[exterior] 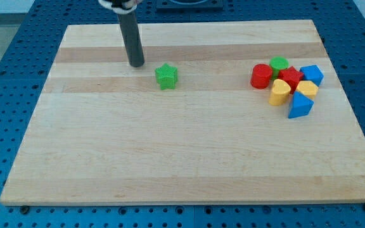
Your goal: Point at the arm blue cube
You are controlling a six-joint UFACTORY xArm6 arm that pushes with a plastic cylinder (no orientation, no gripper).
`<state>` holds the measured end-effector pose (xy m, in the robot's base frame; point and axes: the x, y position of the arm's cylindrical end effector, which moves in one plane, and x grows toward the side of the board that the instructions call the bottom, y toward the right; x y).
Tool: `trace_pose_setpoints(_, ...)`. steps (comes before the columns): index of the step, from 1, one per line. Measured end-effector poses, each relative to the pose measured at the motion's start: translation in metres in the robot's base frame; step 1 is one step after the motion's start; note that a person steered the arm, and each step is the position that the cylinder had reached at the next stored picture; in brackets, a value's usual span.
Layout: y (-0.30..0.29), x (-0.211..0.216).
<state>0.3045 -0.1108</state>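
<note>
My tip (136, 64) rests on the wooden board (182, 158) near the view's top left. A green star block (166, 76) lies just right of the tip, a small gap apart. The blue cube (312, 74) sits far to the view's right, at the right edge of a cluster. That cluster also holds a red cylinder (261, 76), a green cylinder (279, 63), a red star block (290, 78), two yellow blocks (279, 92) (307, 88) and a blue triangular block (300, 106).
A blue perforated table (5, 76) surrounds the board on all sides.
</note>
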Motion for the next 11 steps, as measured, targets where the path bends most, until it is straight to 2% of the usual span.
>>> trace_pose_setpoints(1, 0.068, -0.019)
trace_pose_setpoints(4, 0.323, -0.026)
trace_pose_setpoints(5, 0.387, -0.019)
trace_pose_setpoints(6, 0.423, 0.003)
trace_pose_setpoints(9, 0.429, 0.076)
trace_pose_setpoints(11, 0.392, 0.088)
